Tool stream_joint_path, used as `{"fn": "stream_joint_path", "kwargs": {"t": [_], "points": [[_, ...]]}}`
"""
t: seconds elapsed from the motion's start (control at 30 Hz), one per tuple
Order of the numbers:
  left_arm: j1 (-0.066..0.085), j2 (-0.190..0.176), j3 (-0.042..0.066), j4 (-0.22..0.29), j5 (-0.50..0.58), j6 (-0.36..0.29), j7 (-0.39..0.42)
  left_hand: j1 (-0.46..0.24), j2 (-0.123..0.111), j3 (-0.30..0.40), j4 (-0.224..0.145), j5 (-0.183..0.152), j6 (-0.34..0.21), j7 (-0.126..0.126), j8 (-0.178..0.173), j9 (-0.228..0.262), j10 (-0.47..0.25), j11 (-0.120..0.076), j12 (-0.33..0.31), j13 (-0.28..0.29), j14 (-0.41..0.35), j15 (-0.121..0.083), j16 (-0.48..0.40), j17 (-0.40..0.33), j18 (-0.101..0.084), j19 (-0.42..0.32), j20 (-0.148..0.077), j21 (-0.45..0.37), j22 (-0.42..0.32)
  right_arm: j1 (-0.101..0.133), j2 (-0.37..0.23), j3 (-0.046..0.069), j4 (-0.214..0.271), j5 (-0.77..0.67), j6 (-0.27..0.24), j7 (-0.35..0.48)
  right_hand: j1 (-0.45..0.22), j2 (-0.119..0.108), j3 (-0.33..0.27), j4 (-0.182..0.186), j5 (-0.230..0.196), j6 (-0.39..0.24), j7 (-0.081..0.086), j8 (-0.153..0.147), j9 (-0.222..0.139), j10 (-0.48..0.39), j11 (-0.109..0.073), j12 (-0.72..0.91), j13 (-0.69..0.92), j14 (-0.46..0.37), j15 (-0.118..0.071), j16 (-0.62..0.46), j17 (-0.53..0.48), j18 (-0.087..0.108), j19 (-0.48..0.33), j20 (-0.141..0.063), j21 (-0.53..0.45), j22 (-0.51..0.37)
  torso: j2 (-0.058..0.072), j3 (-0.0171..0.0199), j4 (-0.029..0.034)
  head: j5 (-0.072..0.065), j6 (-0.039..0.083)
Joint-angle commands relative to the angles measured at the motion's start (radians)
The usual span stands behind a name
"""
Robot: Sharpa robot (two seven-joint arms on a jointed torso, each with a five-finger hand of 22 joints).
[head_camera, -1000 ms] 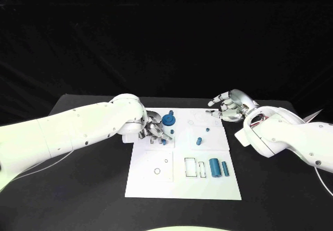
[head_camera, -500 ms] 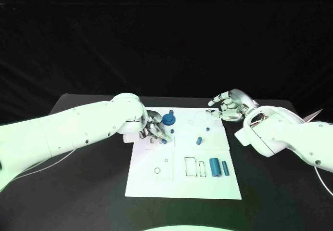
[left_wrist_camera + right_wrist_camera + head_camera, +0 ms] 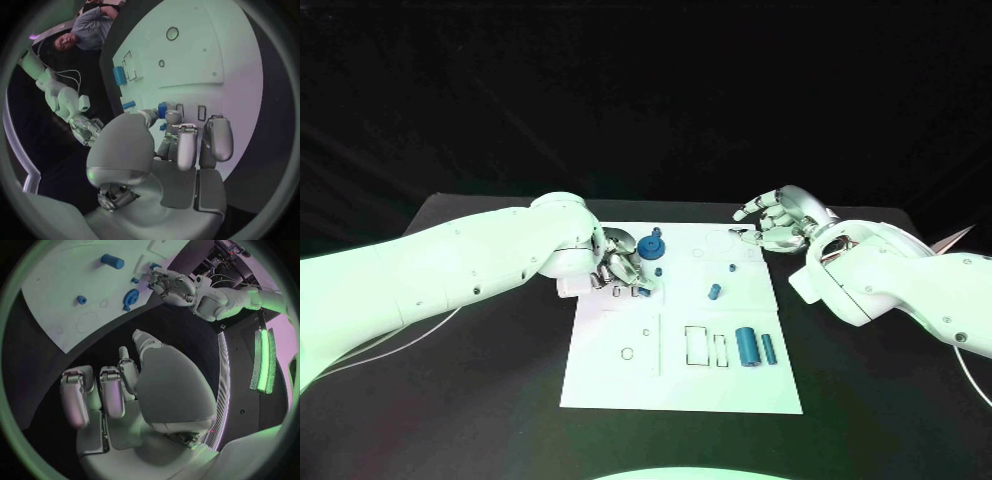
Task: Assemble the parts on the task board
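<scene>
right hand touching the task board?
Apart. In the right wrist view the right hand hangs over black table, with a dark strip between its fingers and the task board edge.

A pale green light falls from above over the scene. The flat white task board (image 3: pixel 682 340) shows bright against the matte black table (image 3: pixel 473 380), and the backdrop beyond stays dark. Both wrist views bend straight edges toward their round dark rims. A glowing green strip (image 3: pixel 263 360) glares there.
</scene>
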Motion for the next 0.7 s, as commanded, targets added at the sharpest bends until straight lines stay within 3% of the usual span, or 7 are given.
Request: {"fn": "stream_joint_path", "kwargs": {"t": [0.03,0.4,0.7], "points": [[0.001,-0.009,0.004,0.015,0.055,-0.033,0.005,-0.007,-0.007,0.128,-0.117,-0.005,-0.002,-0.006,0.005,0.104,0.008,0.0,0.007,0.002,0.063,-0.008,0.004,0.177,-0.008,0.002,-0.006,0.002,0.001,-0.001,0.0,0.0,0.0,-0.005,0.015,0.001,-0.002,-0.008,0.005,-0.001,0.006,-0.009,-0.001,0.006,0.0,0.003,-0.001,0.003,0.041,0.089,-0.005,-0.003,0.2,-0.011,0.099,-0.006,-0.006,0.255,0.0,-0.0004,0.0004,0.002,0.002],[0.0,-0.057,0.008,0.062,0.052,-0.095,0.005,-0.026,-0.017,0.162,-0.134,-0.01,0.003,-0.009,0.012,0.118,0.032,-0.003,0.029,0.028,0.067,-0.01,0.007,0.183,-0.01,0.009,-0.008,0.006,0.009,-0.002,-0.003,0.0,0.0,-0.005,0.015,0.002,-0.002,-0.008,0.006,-0.001,0.007,-0.009,-0.001,0.006,0.0,0.003,-0.001,0.002,0.041,0.089,-0.005,-0.003,0.2,-0.011,0.099,-0.006,-0.006,0.255,-0.001,0.0006,0.0029,0.006,-0.002],[-0.007,-0.087,0.005,0.105,-0.048,-0.163,0.009,-0.032,-0.023,0.183,-0.147,-0.01,0.005,-0.011,0.019,0.127,0.045,-0.005,0.043,0.044,0.068,-0.013,0.009,0.186,-0.01,0.011,-0.009,0.006,0.011,-0.003,-0.002,0.0,-0.002,-0.005,0.015,0.004,-0.002,-0.008,0.006,-0.001,0.007,-0.009,-0.001,0.006,0.0,0.003,-0.001,0.002,0.041,0.089,-0.005,-0.003,0.2,-0.011,0.099,-0.006,-0.006,0.255,-0.001,-0.0004,0.0011,0.012,-0.003]]}}
